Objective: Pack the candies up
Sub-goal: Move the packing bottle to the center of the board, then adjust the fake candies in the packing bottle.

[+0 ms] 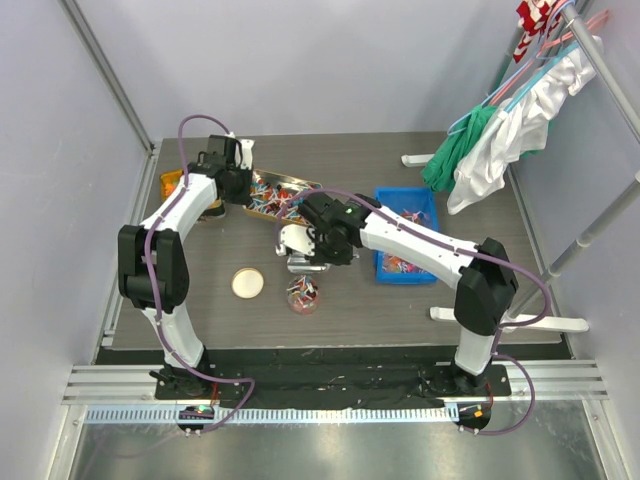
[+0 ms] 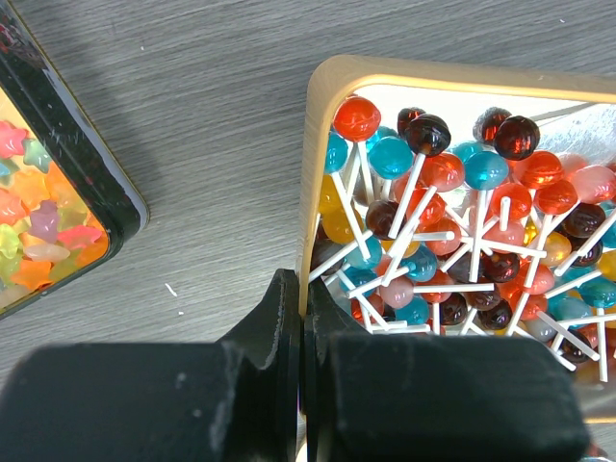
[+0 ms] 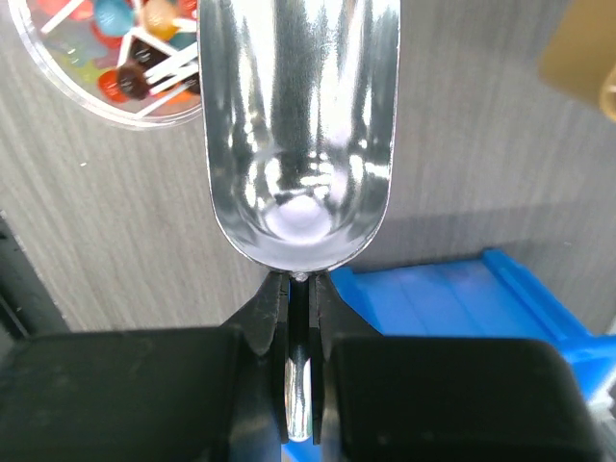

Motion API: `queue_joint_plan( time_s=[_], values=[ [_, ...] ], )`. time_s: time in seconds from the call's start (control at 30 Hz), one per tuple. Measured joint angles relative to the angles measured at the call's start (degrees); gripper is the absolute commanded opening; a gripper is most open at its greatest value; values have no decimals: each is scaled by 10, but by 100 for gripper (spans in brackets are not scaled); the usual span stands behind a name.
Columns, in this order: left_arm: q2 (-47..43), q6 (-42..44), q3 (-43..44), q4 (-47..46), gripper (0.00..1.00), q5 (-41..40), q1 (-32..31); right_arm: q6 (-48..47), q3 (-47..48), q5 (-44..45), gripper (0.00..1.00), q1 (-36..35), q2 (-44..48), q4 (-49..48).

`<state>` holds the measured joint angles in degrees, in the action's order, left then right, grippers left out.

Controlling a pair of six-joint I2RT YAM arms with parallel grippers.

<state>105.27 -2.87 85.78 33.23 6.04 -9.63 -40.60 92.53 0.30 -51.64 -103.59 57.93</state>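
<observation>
The candies are of three kinds. Lollipops (image 2: 462, 221) fill a gold tray (image 2: 318, 144), also in the top view (image 1: 300, 183). Star gummies (image 2: 34, 226) lie in a black tray (image 2: 91, 159). Wrapped sweets (image 1: 400, 262) lie in a blue bin (image 1: 383, 200). My left gripper (image 2: 306, 303) is shut on the gold tray's near rim (image 1: 240, 188). My right gripper (image 3: 300, 289) is shut on the handle of an empty metal scoop (image 3: 298, 125), held over the table (image 1: 296, 248). A clear cup (image 1: 303, 296) just ahead of the scoop holds a few lollipops (image 3: 135, 58).
A round cream lid (image 1: 247, 283) lies left of the cup. The blue bin's corner (image 3: 481, 298) is under my right wrist. A clothes rack with hanging garments (image 1: 500, 140) stands at the right. Walls close in the table at the back and left.
</observation>
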Motion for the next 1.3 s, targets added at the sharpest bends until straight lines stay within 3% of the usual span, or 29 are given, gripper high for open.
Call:
queue_joint_plan(
  time_s=[0.43,1.03,1.3],
  values=[
    [0,0,0,0,0,0,0,7,-97,-34,1,0,36,-39],
    [6,0,0,0,0,0,0,10,-97,-39,1,-1,77,-41],
    [9,0,0,0,0,0,0,15,-142,-45,1,-11,77,-49]
  ],
)
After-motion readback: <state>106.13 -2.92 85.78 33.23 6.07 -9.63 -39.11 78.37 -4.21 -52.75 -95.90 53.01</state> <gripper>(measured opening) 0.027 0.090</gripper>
